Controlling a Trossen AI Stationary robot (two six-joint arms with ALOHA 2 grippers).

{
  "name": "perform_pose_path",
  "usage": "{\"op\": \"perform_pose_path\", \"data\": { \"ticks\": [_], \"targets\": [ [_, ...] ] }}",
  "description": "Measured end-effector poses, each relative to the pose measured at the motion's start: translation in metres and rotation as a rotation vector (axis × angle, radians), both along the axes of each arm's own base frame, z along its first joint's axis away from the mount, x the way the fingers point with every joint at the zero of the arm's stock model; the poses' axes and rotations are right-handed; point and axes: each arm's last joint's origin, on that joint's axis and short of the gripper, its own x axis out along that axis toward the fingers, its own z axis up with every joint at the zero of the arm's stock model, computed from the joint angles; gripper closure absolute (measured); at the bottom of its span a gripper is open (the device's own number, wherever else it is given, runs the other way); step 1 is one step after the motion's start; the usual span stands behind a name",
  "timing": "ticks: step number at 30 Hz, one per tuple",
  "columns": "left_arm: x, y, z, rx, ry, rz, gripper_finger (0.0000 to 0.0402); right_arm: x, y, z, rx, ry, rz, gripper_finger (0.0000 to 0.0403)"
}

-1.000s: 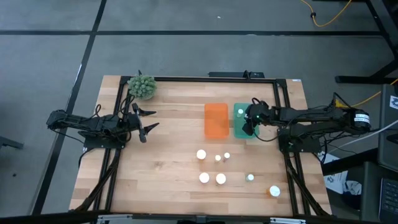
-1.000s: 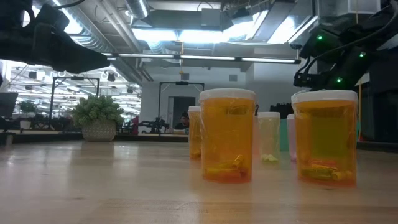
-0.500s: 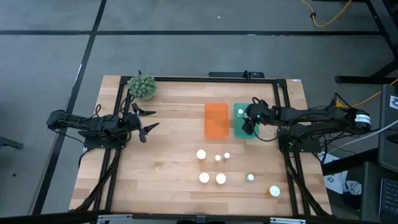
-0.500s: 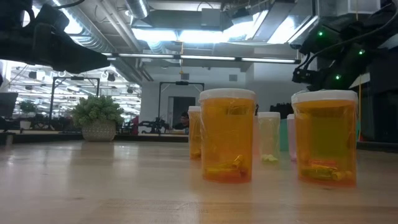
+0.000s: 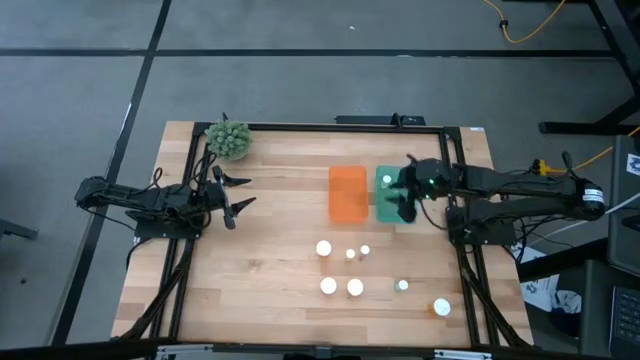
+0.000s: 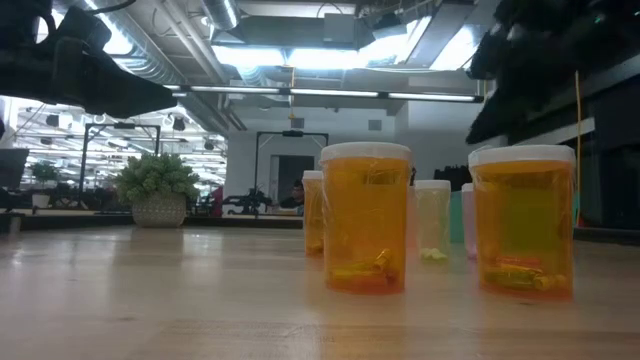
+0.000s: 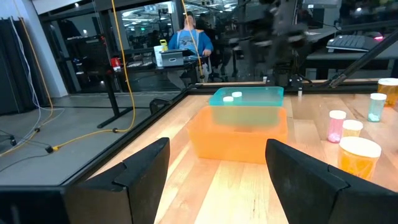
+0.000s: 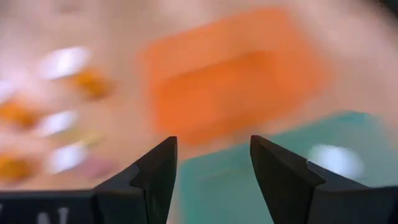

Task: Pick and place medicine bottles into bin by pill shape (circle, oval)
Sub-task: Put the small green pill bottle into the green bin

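Observation:
Several white-capped medicine bottles [image 5: 354, 288] stand upright on the wooden table near its front edge. They show close up in the low view [image 6: 366, 215], and several are orange-tinted [image 5: 441, 307]. An orange bin [image 5: 347, 193] and a green bin [image 5: 384, 210] sit side by side. The green bin holds capped bottles [image 7: 237, 95]. My right gripper [image 5: 404, 203] hovers open and empty over the green bin [image 8: 280, 168]. My left gripper [image 5: 236, 200] waits open and empty at the table's left, pointing toward the bins [image 7: 217, 180].
A potted green plant [image 5: 228, 138] stands at the far left corner. A black metal frame [image 5: 455, 160] runs along the table's edges. Bare wood lies between my left gripper and the bins. A person [image 7: 189, 38] sits in the room beyond the table.
My right arm has shifted a little toward the table's right edge above the green bin. It is still moving, and its wrist view is smeared. The bottles and bins have stayed put.

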Motion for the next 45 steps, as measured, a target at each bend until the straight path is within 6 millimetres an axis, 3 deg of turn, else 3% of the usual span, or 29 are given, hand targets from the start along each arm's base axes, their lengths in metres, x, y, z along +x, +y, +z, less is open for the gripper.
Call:
{"op": "perform_pose_path", "data": {
  "ticks": [9,18,30,45],
  "targets": [
    [0.000,0.000,0.000,0.000,0.000,0.000,0.0145,-0.012,0.060,0.008,0.144,-0.026,0.445,0.0199],
    [0.000,0.000,0.000,0.000,0.000,0.000,0.0145,-0.026,0.102,0.002,0.125,0.047,0.533,0.0199],
    [0.000,0.000,0.000,0.000,0.000,0.000,0.0145,-0.033,0.123,-0.023,-0.017,0.262,0.544,0.0199],
    [0.000,0.000,0.000,0.000,0.000,0.000,0.0145,-0.011,0.153,-0.065,0.073,0.470,0.697,0.0199]
  ]
}}
